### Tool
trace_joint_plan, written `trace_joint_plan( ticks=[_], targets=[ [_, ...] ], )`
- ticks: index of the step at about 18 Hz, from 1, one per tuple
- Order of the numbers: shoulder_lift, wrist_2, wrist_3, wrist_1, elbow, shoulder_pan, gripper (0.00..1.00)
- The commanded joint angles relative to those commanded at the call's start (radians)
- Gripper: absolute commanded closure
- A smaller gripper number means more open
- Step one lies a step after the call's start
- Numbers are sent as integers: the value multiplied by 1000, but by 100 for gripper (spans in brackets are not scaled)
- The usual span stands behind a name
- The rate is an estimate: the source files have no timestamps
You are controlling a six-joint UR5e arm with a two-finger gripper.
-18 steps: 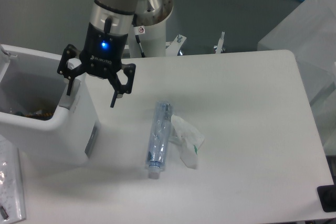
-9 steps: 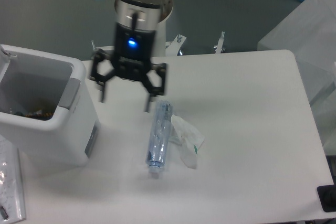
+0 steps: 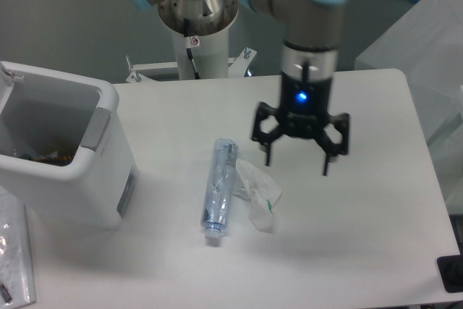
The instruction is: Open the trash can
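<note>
**Trash can open; gripper released and clear of it, over the right half of the desk**

Nearest the camera, the front strip of the desk carries nothing that can be made out. At the lower left corner, a flat clear sleeve overlaps the desk edge.

Toward the middle lies a clear plastic bottle, long axis running near to far with a slight lean, cap end toward the camera. A crumpled clear wrapper lies touching or just beside the bottle on its right; contact cannot be confirmed.

At the left edge stands the trash can. Its top is open: the interior is visible, with some dark and brown refuse at the bottom. A grey push panel sits on the right rim. The lid appears raised at the far left, mostly out of frame.

Farther back, the gripper hangs above the desk, fingers spread and pointing down, grasping nothing. The trash can lies well apart from it, to the left across the bottle and wrapper. The bottle is the nearer object, below and left of the gripper.

Judgement: the opening step appears complete. Any return toward the trash can calls for a leftward traverse above the bottle and wrapper. Open room exists right of and behind the gripper up to the desk's far edge.

At the rear, just left of centre, stands the robot base column.
</note>
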Motion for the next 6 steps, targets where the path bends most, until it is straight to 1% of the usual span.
trace_joint_plan(
  ticks=[3, 6],
  targets=[
    [-6, 130, 118, -9, -18, -5, 0],
    [-8, 195, 125, -5, -51, -9, 0]
  ],
)
